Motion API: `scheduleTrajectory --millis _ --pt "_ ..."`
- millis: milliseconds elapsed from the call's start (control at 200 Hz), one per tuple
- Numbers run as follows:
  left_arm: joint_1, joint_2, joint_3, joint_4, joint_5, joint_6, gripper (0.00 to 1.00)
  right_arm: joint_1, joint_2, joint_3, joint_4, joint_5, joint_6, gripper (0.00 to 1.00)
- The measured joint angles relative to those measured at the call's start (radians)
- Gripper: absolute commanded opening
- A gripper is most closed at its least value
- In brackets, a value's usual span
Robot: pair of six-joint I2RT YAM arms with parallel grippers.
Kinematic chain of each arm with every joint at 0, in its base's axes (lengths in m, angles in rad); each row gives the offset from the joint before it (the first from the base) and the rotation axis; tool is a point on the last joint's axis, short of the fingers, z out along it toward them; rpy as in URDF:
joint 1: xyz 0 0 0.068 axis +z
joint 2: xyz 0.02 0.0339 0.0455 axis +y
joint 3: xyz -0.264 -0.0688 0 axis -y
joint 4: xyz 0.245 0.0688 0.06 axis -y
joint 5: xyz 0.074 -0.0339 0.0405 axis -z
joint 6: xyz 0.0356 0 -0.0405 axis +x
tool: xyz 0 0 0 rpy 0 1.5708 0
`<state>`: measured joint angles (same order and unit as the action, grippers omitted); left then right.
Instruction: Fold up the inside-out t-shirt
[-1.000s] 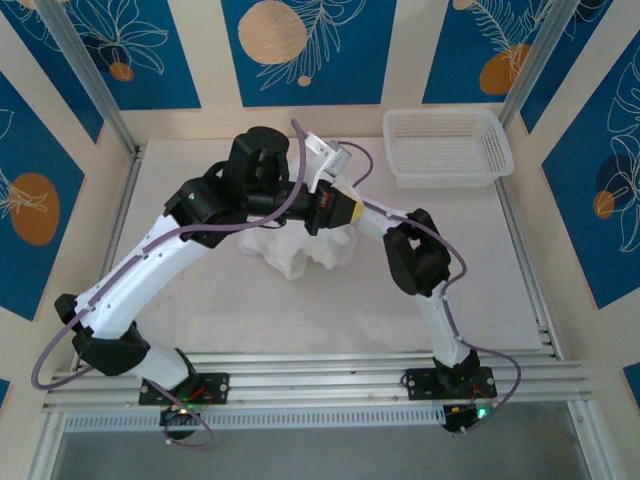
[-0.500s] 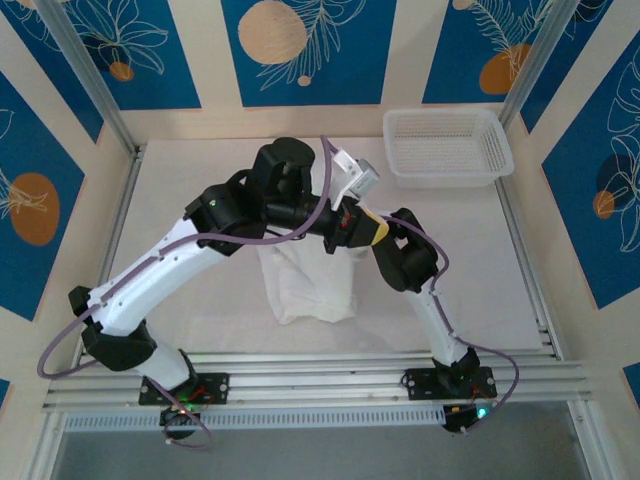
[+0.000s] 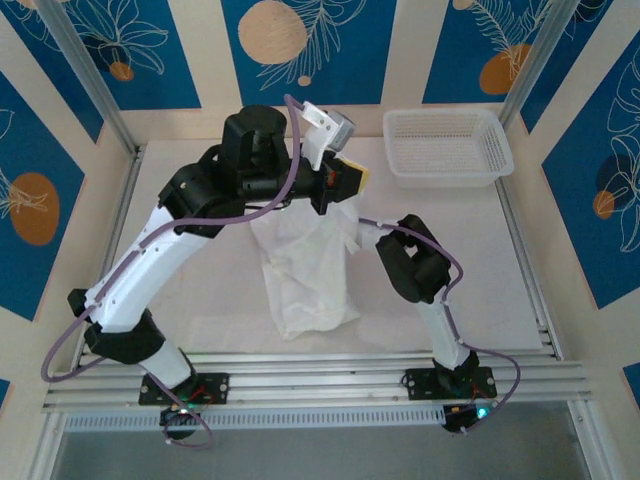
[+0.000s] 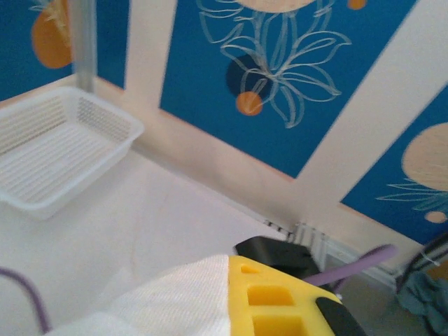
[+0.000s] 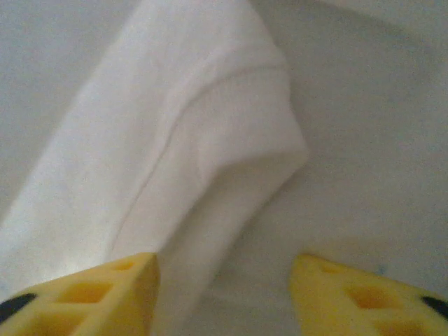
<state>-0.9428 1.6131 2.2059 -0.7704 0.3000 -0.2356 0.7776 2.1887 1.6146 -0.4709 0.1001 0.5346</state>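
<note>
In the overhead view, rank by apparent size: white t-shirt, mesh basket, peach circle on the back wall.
1. Wrinkly white cloth t-shirt and white plastic mesh basket: look alike; arms hide part of the shirt.
2. Peach painted circle.

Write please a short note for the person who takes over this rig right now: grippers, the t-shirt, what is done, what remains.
Left gripper: shut on the t-shirt, holding one end raised; the rest drapes down onto the table.
Right gripper: open, above the cloth, holding nothing.
Done: no fold visible; the shirt hangs long and bunched.
Left: spread it flat, then fold it.
</note>
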Motion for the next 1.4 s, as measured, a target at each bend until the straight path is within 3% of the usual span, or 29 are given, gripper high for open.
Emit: scheduleTrajectory --millis 30,100,220,280,365,420,615,905,1060,1270,1325,1400 --pt "0.0 0.009 0.02 -0.001 0.025 0.003 0.0 0.008 0.011 0.023 -0.019 0.017 0.004 0.71" --pt "-0.002 0.026 0.063 -0.004 0.066 0.011 0.0 0.023 0.041 0.078 -0.057 0.056 0.022 0.74" --pt "-0.002 0.045 0.147 -0.033 0.111 0.037 0.0 0.036 0.071 0.133 -0.104 0.099 0.037 0.68" --pt "-0.002 0.043 0.168 -0.05 0.114 0.05 0.0 0.04 0.079 0.145 -0.119 0.134 0.038 0.51" --pt "-0.002 0.033 0.175 -0.077 0.094 0.066 0.0 0.045 0.084 0.146 -0.138 0.195 0.04 0.1" --pt "-0.002 0.023 0.164 -0.087 0.06 0.074 0.0 0.041 0.081 0.137 -0.134 0.211 0.042 0.0" --pt "0.055 -0.046 0.018 -0.093 -0.103 0.048 0.0 -0.005 -0.041 -0.062 -0.017 0.145 0.052 0.0" --pt "0.499 -0.117 -0.495 -0.015 -0.267 -0.102 0.0 -0.084 -0.437 -0.481 0.083 -0.086 0.055 0.0" --pt "0.692 -0.076 -0.772 0.081 -0.232 -0.174 0.0 -0.08 -0.703 -0.583 0.163 -0.238 0.056 0.0" --pt "0.732 0.018 -1.017 0.22 -0.139 -0.249 0.0 -0.151 -0.96 -0.589 0.222 -0.327 0.084 0.0" --pt "0.728 0.031 -1.065 0.272 -0.097 -0.268 0.16 -0.179 -0.998 -0.588 0.243 -0.343 0.102 0.0" --pt "0.729 0.033 -1.114 0.323 -0.066 -0.289 0.5 -0.208 -1.024 -0.586 0.282 -0.363 0.132 0.0"
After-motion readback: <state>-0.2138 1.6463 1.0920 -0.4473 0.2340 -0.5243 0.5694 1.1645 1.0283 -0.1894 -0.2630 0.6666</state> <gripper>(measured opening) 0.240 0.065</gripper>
